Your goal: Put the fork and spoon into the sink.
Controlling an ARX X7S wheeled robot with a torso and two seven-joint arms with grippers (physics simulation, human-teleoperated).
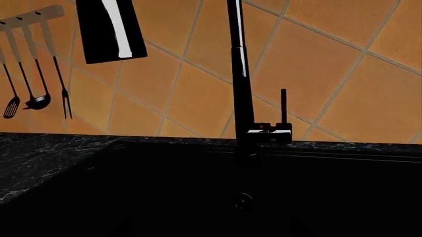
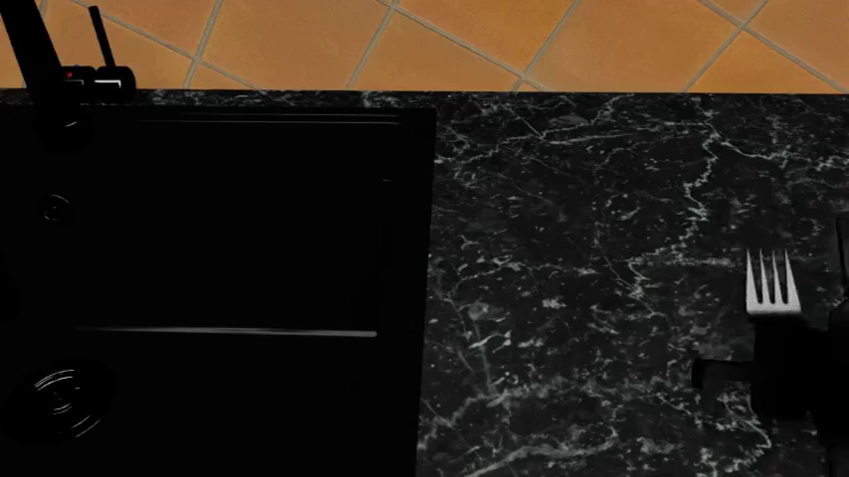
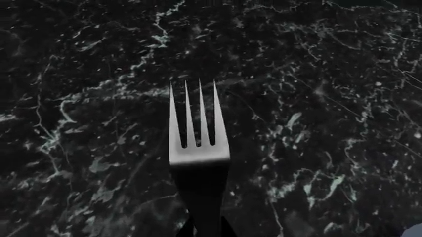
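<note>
Four pale tines are what catch the eye first: the fork juts straight out ahead of the right gripper, its dark handle running back between two dark finger tips that show at the edge of the right wrist view, pressed in on either side of it, so the right pincer looks clamped narrow on the fork. From the head view the same fork sits at the far right, tines toward the tiled wall, with the dark bulk of the right gripper directly behind it; whether the fork is lifted clear of the stone or touching it I cannot tell. Under and all around the pincer spreads the black marble counter with its white veins. Well off to the pincer's left lies the sink, a black recessed basin with a round ringed drain near its front left corner. The left gripper itself does not appear in any view, so its state cannot be told; its wrist camera looks over the sink toward the tall black faucet and the orange tile wall, where a rack of utensils hangs. No spoon can be made out.
</note>
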